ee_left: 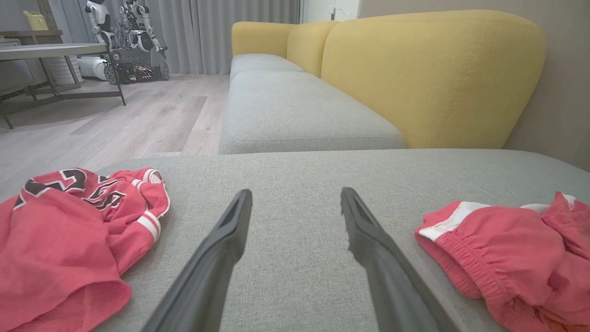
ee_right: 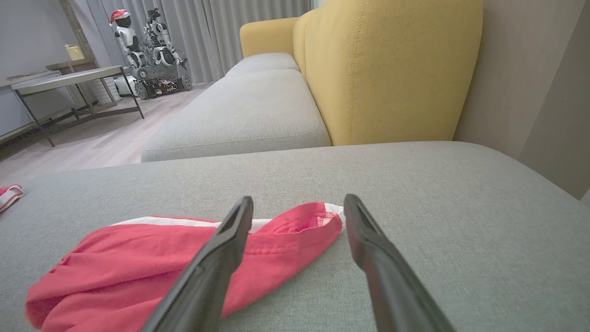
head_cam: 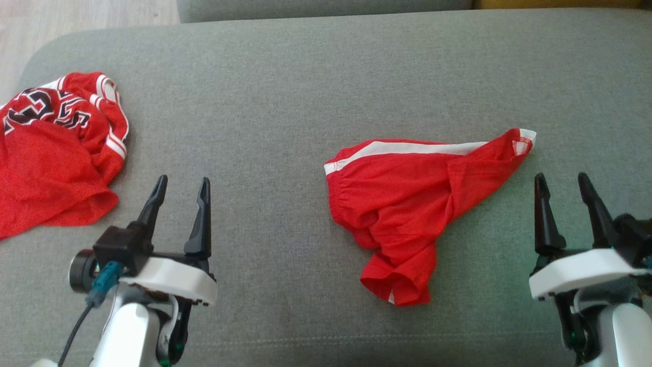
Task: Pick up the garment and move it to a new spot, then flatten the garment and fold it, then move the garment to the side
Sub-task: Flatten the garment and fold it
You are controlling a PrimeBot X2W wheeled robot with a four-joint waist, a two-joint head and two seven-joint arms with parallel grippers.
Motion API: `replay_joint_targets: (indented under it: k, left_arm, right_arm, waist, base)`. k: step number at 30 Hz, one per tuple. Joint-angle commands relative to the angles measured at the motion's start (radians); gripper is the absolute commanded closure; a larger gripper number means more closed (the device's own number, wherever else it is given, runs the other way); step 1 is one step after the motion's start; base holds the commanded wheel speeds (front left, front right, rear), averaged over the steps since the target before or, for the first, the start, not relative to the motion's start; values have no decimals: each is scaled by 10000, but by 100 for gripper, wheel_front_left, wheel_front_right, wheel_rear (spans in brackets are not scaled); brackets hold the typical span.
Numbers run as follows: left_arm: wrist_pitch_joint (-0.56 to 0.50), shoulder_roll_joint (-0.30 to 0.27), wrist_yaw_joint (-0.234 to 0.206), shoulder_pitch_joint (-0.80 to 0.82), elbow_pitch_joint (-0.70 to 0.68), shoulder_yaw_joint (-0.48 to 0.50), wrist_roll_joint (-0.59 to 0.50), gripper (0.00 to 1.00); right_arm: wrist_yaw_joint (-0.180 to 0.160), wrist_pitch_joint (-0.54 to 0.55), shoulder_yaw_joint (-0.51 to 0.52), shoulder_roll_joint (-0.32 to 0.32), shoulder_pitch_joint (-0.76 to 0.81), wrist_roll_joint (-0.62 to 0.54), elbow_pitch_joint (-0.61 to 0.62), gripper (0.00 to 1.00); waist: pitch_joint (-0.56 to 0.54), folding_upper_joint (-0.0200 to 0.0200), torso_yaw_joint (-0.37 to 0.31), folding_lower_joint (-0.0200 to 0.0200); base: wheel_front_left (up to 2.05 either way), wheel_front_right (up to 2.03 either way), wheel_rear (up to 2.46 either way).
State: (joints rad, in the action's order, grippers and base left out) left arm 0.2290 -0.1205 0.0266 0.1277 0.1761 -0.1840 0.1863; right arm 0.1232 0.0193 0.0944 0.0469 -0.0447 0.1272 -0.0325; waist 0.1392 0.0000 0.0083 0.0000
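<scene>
So both grippers are idle here. The left gripper [head_cam: 183, 180] has its two dark fingers spread wide with just bare seat fabric between them, not holding or touching any clothing. The right gripper [head_cam: 560, 176] is the same deal, fingers wide apart and empty. The red shorts [head_cam: 402, 204] are lying in a crumpled heap right of the middle of the grey sofa seat [head_cam: 305, 92]. The elastic waistband is toward the left and a white side stripe runs along the far edge. One leg is stretched out to the right and ends in a white-trimmed hem, and the other is flopped toward the near edge. The right gripper sits just to the right of that heap, near the stretched-out leg but apart from it. From the right wrist camera its left finger crosses in front of the red cloth, with the hem tip peeking into the gap between the fingers, and I can't tell if it's hovering or resting on the cushion. Over on the left side of the seat there's a bunched-up red jersey [head_cam: 56, 153] with white trim and dark lettering, left of the left gripper and apart from it. Room-wise, farther on there's another grey seat cushion [ee_left: 295, 106] with a yellow backrest [ee_left: 433, 78] along its right. There's also pale wooden floor [ee_left: 138, 115], a table [ee_left: 46, 50], grey curtains [ee_left: 221, 32] and another robot [ee_left: 133, 41] parked at the far end.
</scene>
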Motion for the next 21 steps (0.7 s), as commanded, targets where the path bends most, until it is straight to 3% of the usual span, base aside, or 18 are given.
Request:
replay_joint_targets:
  k: [1,21]
  left_arm:
    - [-44,-224,-60,204,-385,277,-64,0]
    - [-274,-202,-41,476,-552,-126,31,0]
  right_arm:
    - [75,46,-282,36,-129,95,421,0]
    - [75,151,-324,34,-59,273,553,0]
  waist:
    - [-42,0,-19,0]
    - [-16,0,-104,0]
  base:
    - [0,0,0]
    - [0,0,0]
